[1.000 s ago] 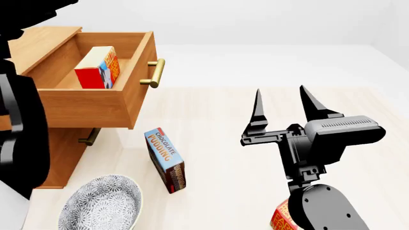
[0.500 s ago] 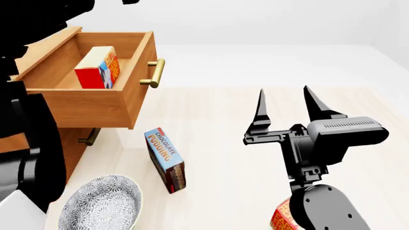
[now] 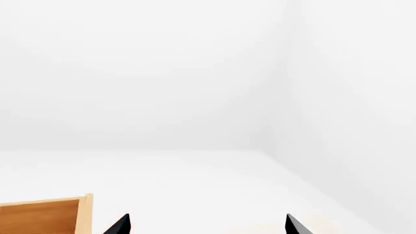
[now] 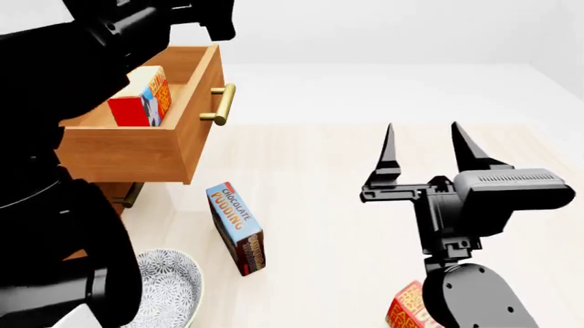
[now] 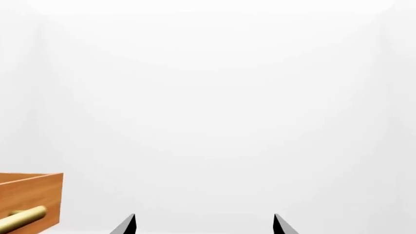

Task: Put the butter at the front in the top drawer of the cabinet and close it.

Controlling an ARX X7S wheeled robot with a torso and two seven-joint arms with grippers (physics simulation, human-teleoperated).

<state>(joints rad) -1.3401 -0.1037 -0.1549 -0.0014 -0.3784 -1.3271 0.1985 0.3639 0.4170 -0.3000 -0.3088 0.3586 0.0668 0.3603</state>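
Head view is showing the butter point(image 4: 139, 98) sitting inside the pulled-out top drawer point(image 4: 137, 147), so both end effectors, right point(image 4: 429, 147) and left point(image 3: 204, 224), are hanging wide and empty, leaving only closing.

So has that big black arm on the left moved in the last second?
Yes. The left arm has swung rightward and down, now covering much of the cabinet and part of the patterned bowl.

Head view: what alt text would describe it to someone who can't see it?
A butter carton stands in the cabinet's open top drawer, partly hidden by the black left arm. The right pincer hovers open over the floor near a chocolate pudding box.
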